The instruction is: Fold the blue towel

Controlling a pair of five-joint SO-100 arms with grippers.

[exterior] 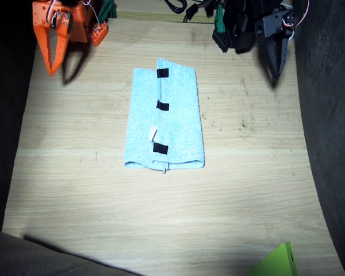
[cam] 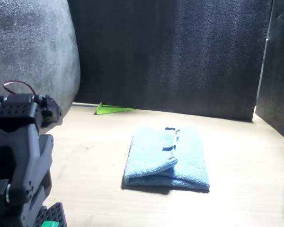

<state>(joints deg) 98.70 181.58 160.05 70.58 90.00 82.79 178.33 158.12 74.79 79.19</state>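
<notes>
The blue towel (exterior: 178,118) lies folded in the middle of the wooden table (exterior: 103,190), long side running front to back. Three black tape patches and a small white tag sit along its upper folded edge. In the front view the blue towel (cam: 184,158) shows stacked layers, the top flap covering its left half. My right gripper (exterior: 51,69), orange, hangs shut at the table's back corner, well away from the cloth. My left gripper (exterior: 276,72), black, also hangs shut at the other back corner, holding nothing. The left arm's body (cam: 19,156) and part of the right arm appear in the front view.
A green flat piece (exterior: 279,261) lies at the table's near edge, also seen as the green piece (cam: 113,109) by the dark foam wall (cam: 180,56). Dark foam panels line both sides. Cables hang behind the arms' bases.
</notes>
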